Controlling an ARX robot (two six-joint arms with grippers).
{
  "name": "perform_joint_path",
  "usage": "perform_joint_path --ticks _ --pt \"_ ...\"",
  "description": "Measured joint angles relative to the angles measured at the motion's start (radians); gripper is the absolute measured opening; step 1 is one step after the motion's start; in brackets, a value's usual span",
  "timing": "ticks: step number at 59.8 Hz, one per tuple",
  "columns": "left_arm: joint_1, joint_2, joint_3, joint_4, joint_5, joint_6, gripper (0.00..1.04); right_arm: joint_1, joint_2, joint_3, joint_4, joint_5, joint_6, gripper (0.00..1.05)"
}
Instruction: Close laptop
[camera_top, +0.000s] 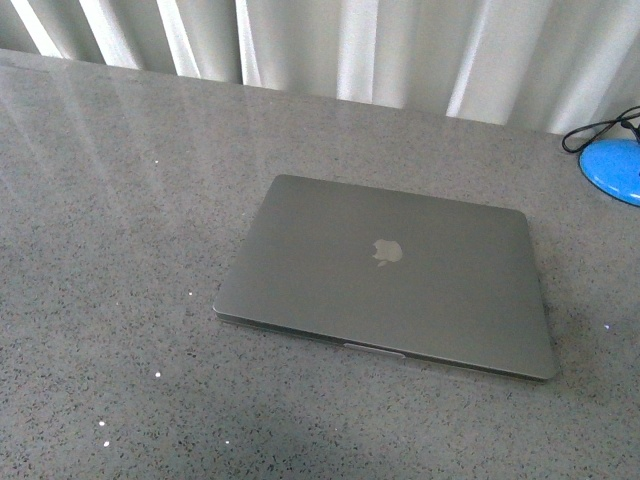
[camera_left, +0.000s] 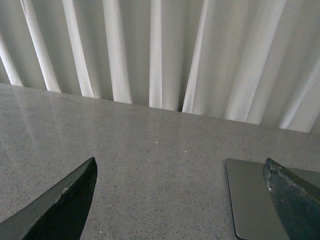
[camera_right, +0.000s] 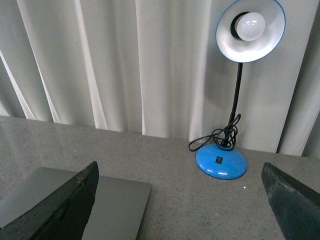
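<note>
The grey-silver laptop (camera_top: 385, 275) lies flat on the speckled grey table (camera_top: 110, 250), lid down, apple logo facing up. Neither arm shows in the front view. In the left wrist view my left gripper (camera_left: 182, 172) is open above bare table, one dark finger (camera_left: 290, 200) over a corner of the laptop (camera_left: 247, 195). In the right wrist view my right gripper (camera_right: 180, 175) is open, with a corner of the laptop (camera_right: 122, 200) beside one finger (camera_right: 65, 205). Nothing sits between either pair of fingers.
A blue desk lamp stands at the table's back right, its base (camera_top: 612, 168) and black cord near the laptop's far right corner; the lamp's head (camera_right: 250, 30) and base (camera_right: 221, 162) show in the right wrist view. White curtains (camera_top: 400, 50) hang behind the table.
</note>
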Motion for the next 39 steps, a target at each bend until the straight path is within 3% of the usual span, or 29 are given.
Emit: perform_joint_path --ticks 39 --pt "0.0 0.0 0.0 0.0 0.0 0.0 0.98 0.0 0.0 0.0 0.0 0.0 0.0 0.95"
